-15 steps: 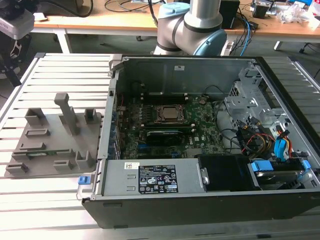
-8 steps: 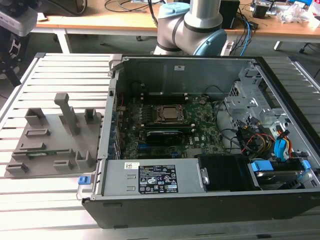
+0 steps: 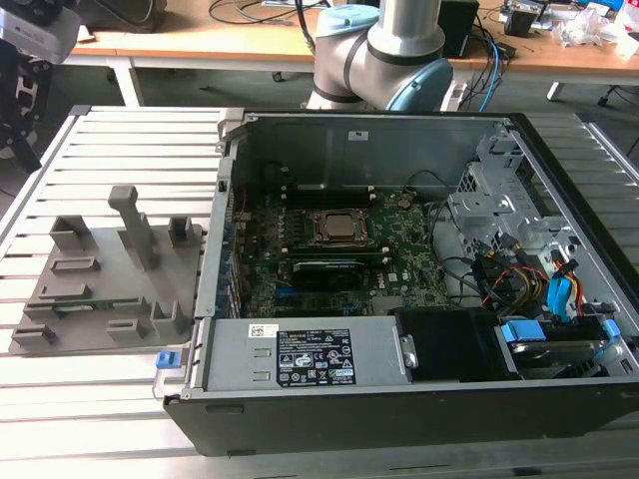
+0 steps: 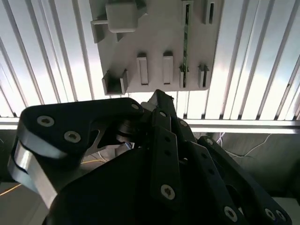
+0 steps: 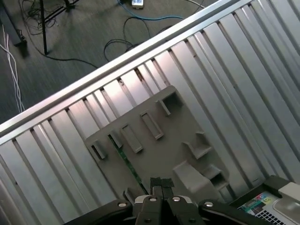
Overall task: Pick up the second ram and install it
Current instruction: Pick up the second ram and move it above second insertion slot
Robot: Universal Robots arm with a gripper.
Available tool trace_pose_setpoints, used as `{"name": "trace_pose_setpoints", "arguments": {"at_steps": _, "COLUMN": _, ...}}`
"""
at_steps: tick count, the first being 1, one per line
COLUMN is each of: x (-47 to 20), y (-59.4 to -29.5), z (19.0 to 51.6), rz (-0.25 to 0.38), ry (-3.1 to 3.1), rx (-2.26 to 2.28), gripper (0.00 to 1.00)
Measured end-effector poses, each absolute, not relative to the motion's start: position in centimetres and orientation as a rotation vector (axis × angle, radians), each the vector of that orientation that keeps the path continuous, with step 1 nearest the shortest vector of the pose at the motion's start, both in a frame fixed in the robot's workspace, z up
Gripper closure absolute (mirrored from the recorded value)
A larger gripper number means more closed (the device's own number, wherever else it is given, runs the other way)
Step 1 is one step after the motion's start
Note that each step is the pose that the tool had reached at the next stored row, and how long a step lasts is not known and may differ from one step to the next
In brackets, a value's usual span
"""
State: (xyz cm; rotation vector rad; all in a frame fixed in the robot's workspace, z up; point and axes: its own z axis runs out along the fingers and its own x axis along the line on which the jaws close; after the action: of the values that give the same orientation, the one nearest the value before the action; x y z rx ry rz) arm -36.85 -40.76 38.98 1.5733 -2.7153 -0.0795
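Note:
The second ram (image 5: 125, 160) is a thin green stick standing on edge in a slot of the grey fixture (image 5: 174, 135). In the second wrist view the second ram (image 4: 186, 42) runs between two small holders on the fixture (image 4: 154, 40). In the exterior view the second ram (image 3: 92, 303) shows as a faint green line low on the fixture (image 3: 110, 264). My gripper (image 5: 161, 182) hangs well above the fixture, shut, with nothing between its fingers. Its black fingers and links, the gripper (image 4: 159, 97), take up the foreground of the second wrist view.
An open computer case (image 3: 399, 399) lies at the exterior view's right, with the motherboard (image 3: 409, 261) and CPU socket (image 3: 339, 228) inside. A long module (image 3: 321, 267) sits in a slot beside the socket. A tall post (image 3: 135, 225) rises from the fixture. The slatted table (image 3: 80, 399) lies underneath.

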Motion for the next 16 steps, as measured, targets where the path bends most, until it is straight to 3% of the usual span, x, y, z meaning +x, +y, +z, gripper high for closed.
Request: {"name": "trace_pose_setpoints", "arguments": {"at_steps": 16, "x": -36.85, "y": -40.76, "z": 38.98, "rz": -0.078, "ry": -2.517, "rx": 1.865, "gripper": 0.89}}
